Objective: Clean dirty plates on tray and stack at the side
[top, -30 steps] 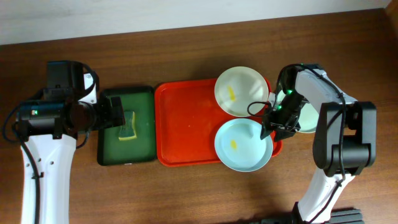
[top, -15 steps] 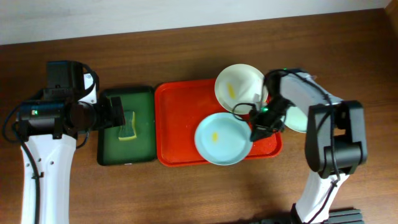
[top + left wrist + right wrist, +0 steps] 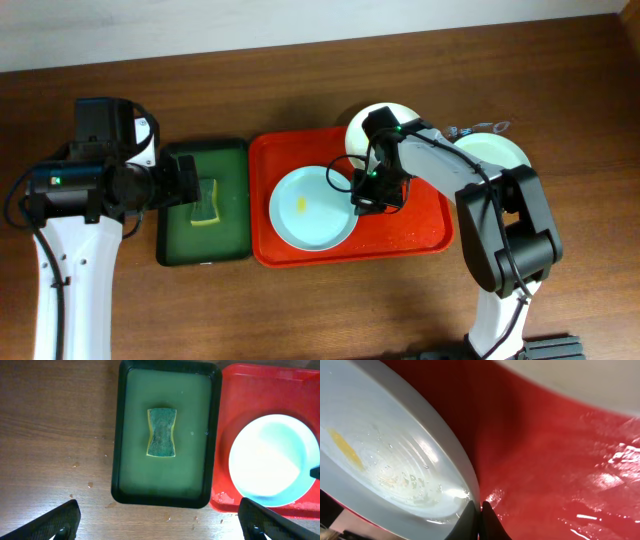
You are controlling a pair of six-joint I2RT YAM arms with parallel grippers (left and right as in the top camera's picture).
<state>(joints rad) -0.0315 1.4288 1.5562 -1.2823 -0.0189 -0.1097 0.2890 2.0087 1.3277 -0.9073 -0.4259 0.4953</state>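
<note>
Blue plate point(image 3: 390, 445) is the one in hand. In the right wrist view the right gripper point(image 3: 478, 510) has its tips closed tight on the thin rim, and the yellow smear point(image 3: 344, 444) shows unwiped on the wet-looking inner face. Just under the grip lies the glossy red tray point(image 3: 545, 475). From above, the plate sits in the tray's 9 o'clock half, gripped at the plate's own 3 o'clock edge. Beyond it, the cream plate point(image 3: 358, 132) rests at the tray's 1 o'clock corner, partly covered by the right arm. The green plate point(image 3: 495, 148) lies on the table point(image 3: 55, 420) off the tray toward 2 o'clock, half hidden by that arm, so I cannot tell whether it bears a smear. Farthest from the grip, at the red tray's 9 o'clock and just beside it, is the green tray point(image 3: 192, 465), with the sponge point(image 3: 161, 432) lying near its middle. The left gripper point(image 3: 160, 522) hangs above it, jaws spread as wide as they go and holding nothing. I judge the step to be presenting the first dirty plate on the sponge side for wiping, with no cleaning done yet. The next move likely calls for the left gripper to drop onto the sponge, close across its narrow waist, and carry it toward 3 o'clock onto the smear. The right gripper would need to hold the rim firm so the plate does not skid.
</note>
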